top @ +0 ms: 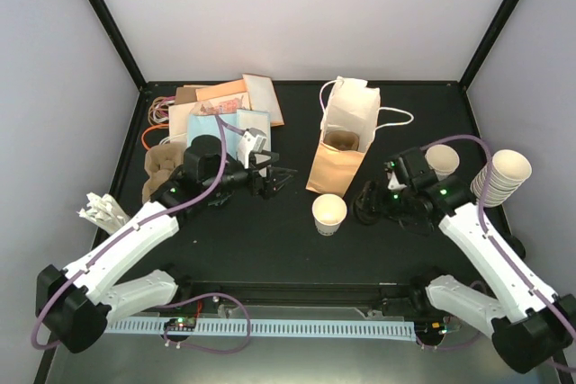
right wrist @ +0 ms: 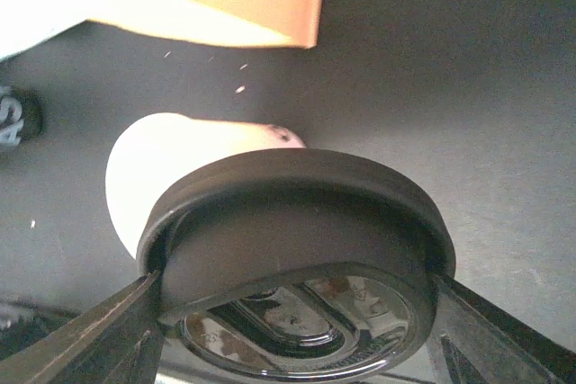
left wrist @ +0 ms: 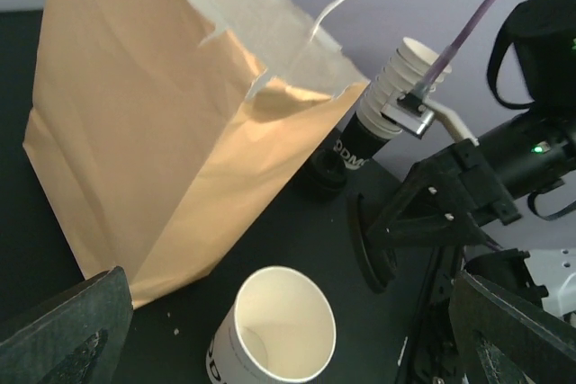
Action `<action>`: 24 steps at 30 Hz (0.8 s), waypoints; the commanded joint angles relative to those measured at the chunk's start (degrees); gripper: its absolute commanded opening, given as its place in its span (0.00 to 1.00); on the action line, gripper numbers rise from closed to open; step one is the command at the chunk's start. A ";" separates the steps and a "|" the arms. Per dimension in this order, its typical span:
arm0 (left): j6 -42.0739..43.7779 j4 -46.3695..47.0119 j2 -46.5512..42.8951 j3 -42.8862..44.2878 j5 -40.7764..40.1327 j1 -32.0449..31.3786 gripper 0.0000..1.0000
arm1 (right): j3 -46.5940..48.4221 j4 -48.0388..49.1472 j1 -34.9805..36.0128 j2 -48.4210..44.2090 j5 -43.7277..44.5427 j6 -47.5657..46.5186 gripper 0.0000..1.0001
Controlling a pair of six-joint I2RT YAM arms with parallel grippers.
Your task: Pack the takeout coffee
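The takeout coffee cup (top: 329, 214) stands upright mid-table, white with black lettering, its top open and no lid on it. In the left wrist view the cup (left wrist: 274, 334) sits just ahead of and between the wide-spread fingers of my left gripper (left wrist: 288, 352), which is open and empty. My right gripper (top: 367, 202) is shut on a round black lid (right wrist: 297, 222), pinched at its rim from both sides. The lid (left wrist: 373, 249) hangs tilted on edge just right of the cup, and the cup (right wrist: 171, 168) shows as a pale blur behind it.
A brown and white paper bag (top: 346, 137) with handles stands open behind the cup. Stacked lidless cups (top: 499, 177) and another cup (top: 442, 161) are at the right. A cardboard carrier (top: 162, 173), paper sleeves (top: 225, 105) and rubber bands (top: 157, 114) lie at the back left.
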 commanded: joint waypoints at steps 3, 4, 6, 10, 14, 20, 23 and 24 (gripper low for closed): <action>-4.01 -2.21 1.69 -1.12 1.07 -0.34 0.99 | 7.01 0.46 11.09 5.60 0.94 1.67 0.77; -4.70 -2.34 1.49 -1.61 0.07 -0.34 0.99 | 8.19 0.09 12.97 6.80 2.09 1.57 0.77; -6.49 -1.84 0.99 -2.96 -1.63 -0.34 0.99 | 10.21 -0.60 16.53 9.27 4.10 1.28 0.77; -8.78 0.74 0.97 -5.18 0.36 -0.30 0.99 | 15.19 -3.60 21.42 15.17 9.46 -1.46 0.78; -9.36 0.83 1.71 -5.65 2.68 -0.31 0.99 | 21.14 -8.45 24.78 21.20 15.93 -4.82 0.78; -8.70 1.12 2.04 -6.20 3.87 -0.31 0.99 | 26.44 -13.09 26.32 27.36 20.74 -9.04 0.78; -9.09 2.01 1.86 -7.18 3.70 -0.27 0.99 | 27.15 -13.41 26.37 28.57 20.12 -11.50 0.78; -9.26 2.15 2.02 -7.30 3.63 -0.28 0.99 | 27.44 -13.69 26.34 29.07 19.90 -12.08 0.78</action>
